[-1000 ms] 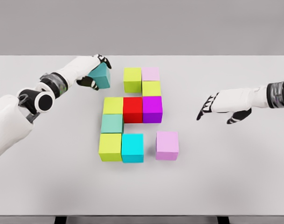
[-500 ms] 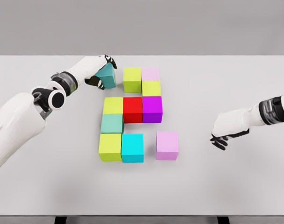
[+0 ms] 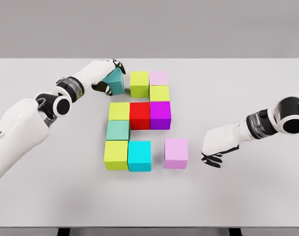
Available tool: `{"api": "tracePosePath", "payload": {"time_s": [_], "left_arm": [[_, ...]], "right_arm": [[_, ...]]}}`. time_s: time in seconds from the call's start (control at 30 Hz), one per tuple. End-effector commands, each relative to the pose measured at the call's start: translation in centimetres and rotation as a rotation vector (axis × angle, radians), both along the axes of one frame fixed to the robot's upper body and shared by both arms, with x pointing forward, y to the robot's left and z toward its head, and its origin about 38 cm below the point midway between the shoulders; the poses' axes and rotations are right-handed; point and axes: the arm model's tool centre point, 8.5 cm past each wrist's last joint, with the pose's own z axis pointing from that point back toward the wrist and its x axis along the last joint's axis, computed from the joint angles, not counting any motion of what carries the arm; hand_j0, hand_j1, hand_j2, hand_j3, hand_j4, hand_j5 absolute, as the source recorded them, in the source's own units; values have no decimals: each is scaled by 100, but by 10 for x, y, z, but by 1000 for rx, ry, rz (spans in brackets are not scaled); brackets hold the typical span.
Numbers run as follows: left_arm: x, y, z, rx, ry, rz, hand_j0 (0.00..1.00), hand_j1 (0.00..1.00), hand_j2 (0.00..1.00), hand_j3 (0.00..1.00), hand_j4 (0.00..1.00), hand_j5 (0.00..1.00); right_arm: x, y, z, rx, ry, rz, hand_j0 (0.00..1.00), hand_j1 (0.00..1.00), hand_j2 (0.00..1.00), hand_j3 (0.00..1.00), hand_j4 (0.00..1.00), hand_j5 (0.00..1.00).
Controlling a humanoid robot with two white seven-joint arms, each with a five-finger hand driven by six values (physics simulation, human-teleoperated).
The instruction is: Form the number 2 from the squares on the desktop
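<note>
My left hand point(image 3: 109, 74) is shut on a teal cube point(image 3: 115, 81), held just left of the lime cube point(image 3: 139, 83) in the top row. A pale pink cube point(image 3: 158, 77) and a second lime cube point(image 3: 159, 93) sit to its right. The middle row holds a lime cube point(image 3: 119, 111), a red cube point(image 3: 139, 115) and a purple cube point(image 3: 160, 115). Below are a sea-green cube point(image 3: 118, 130), a lime cube point(image 3: 116, 155) and a cyan cube point(image 3: 139, 155). A loose pink cube point(image 3: 176, 153) stands apart, with my right hand point(image 3: 212, 156) curled just to its right, not touching it.
The white table point(image 3: 248, 196) spans the view, its front edge near the bottom. The left arm crosses the table's left side and the right forearm lies across the right side.
The left hand has carried the teal cube right, close to the top lime cube. The right hand has swept down and left, arriving beside the loose pink cube.
</note>
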Motion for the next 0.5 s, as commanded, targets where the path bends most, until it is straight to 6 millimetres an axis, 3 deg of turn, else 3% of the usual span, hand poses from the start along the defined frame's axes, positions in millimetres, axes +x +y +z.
{"api": "tracePosePath", "payload": {"time_s": [0.0,0.33,0.4,0.47], "left_arm": [[0,-1,-1,2,-1,-4,50,50,50,50,50,50],[-1,-2,-3,4,0,-6,51,51,51,51,51,51],[-1,-2,-3,4,0,-6,54,54,54,54,54,54],[-2,-2,-3,6,1,-5,64,64,64,64,64,64]], "right_arm": [[0,10,-1,12,4,16,13,13,13,13,13,13],[2,28,-5,21,5,49,13,13,13,13,13,13],[2,28,-6,21,7,49,13,13,13,13,13,13],[2,27,-6,20,7,47,13,13,13,13,13,13]]}}
